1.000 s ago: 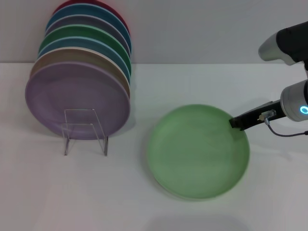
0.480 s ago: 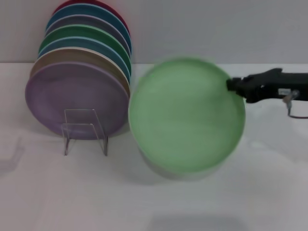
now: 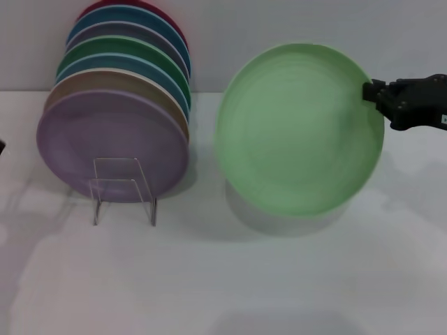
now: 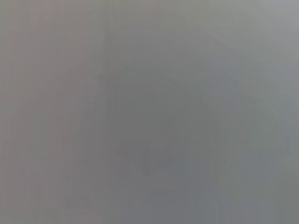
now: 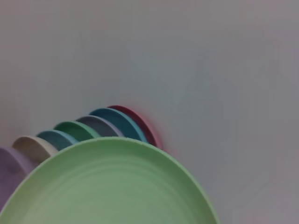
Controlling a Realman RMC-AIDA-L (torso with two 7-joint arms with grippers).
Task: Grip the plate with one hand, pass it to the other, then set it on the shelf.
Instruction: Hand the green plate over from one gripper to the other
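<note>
The pale mint-green plate (image 3: 299,129) is held upright in the air to the right of the rack, its face turned toward me. My right gripper (image 3: 374,94) is shut on its right rim. The plate also fills the lower part of the right wrist view (image 5: 107,186). The metal wire shelf (image 3: 124,188) stands at the left with several plates leaning on edge in it, a lilac one (image 3: 105,139) in front. My left gripper shows only as a dark sliver at the left edge (image 3: 2,146); the left wrist view shows only plain grey.
The row of plates in the rack runs back toward the wall: tan, blue, emerald green (image 3: 126,52), grey-purple, teal and red. They also show in the right wrist view (image 5: 93,128). White tabletop (image 3: 244,279) spreads in front of and under the held plate.
My right gripper has lifted the mint-green plate off the table and tipped it upright, then carried it up. A dark sliver of the left arm has appeared at the left edge.
</note>
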